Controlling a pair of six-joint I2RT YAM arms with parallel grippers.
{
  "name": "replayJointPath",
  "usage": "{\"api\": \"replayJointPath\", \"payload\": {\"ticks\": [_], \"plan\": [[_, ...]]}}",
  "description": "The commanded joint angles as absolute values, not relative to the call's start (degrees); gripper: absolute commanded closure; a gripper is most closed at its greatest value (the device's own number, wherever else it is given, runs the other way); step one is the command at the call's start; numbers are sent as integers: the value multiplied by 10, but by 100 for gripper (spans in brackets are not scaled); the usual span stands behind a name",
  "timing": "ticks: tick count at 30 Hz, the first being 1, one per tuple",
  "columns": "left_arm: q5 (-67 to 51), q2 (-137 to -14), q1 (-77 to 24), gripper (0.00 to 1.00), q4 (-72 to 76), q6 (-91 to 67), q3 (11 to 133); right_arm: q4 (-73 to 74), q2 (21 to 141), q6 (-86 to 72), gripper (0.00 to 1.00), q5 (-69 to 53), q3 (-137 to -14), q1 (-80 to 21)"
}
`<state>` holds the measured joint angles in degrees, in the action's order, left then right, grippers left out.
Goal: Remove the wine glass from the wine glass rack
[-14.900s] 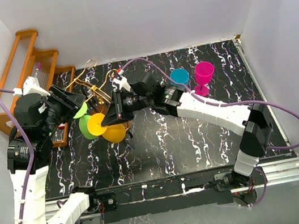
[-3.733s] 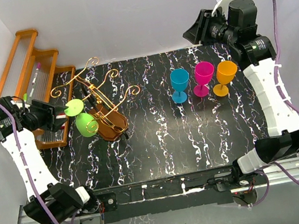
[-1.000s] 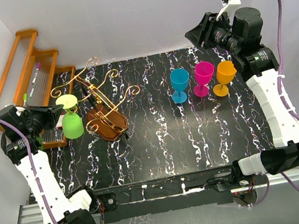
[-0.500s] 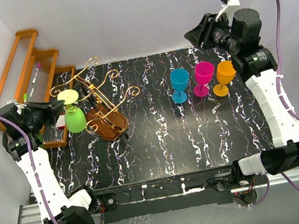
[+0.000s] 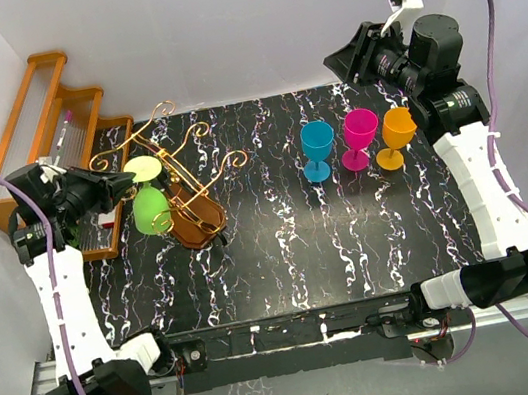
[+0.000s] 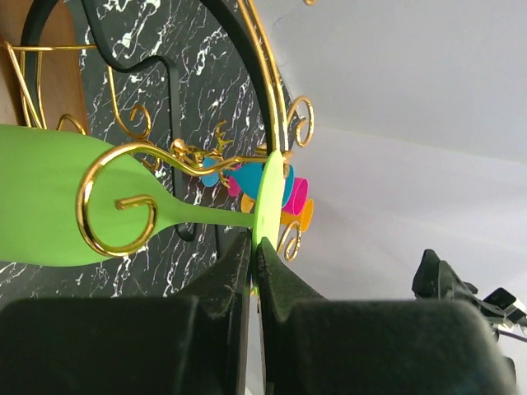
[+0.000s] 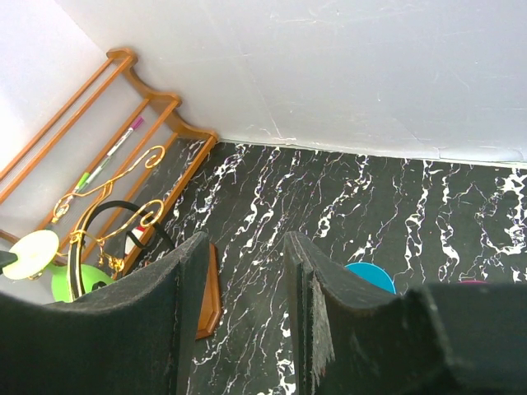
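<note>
The green wine glass (image 5: 152,210) hangs bowl-down beside the gold wire wine glass rack (image 5: 180,161), whose brown oval base (image 5: 195,223) lies just right of the bowl. My left gripper (image 5: 123,184) is shut on the rim of the glass's pale foot (image 5: 143,167). In the left wrist view the foot (image 6: 270,196) stands edge-on between my fingertips (image 6: 256,245), and a gold scroll (image 6: 115,206) crosses the bowl. My right gripper (image 5: 347,57) hovers high at the back right, open and empty (image 7: 247,247).
A blue glass (image 5: 318,148), a pink glass (image 5: 361,136) and an orange glass (image 5: 399,134) stand upright in a row at the back right. An orange-brown stepped shelf (image 5: 47,112) holding pens leans against the left wall, close behind my left gripper.
My left gripper has carried the green glass to the right, closer to the rack's base. The right arm has moved up and away to the back right.
</note>
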<state>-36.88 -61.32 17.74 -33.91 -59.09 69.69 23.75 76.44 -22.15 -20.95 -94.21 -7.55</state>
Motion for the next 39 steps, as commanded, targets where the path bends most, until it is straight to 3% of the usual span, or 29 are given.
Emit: {"api": "replayJointPath", "payload": {"ticks": [1,13,20,29,39], "plan": [[-386,-597,175,100,-400,-562,754,199,763,-222,56,-213,-946,-78],[-487,-575,176,100,-419,-627,821,209,783,-224,56,-251,-978,-78],[-528,-578,176,100,-197,-750,828,196,791,-266,56,-347,-1013,-78],[-527,-692,165,100,-114,-729,973,148,796,-352,54,-542,-1051,-90],[-388,-837,-78,100,-215,-566,1089,166,803,-391,51,-607,-1066,-106]]}}
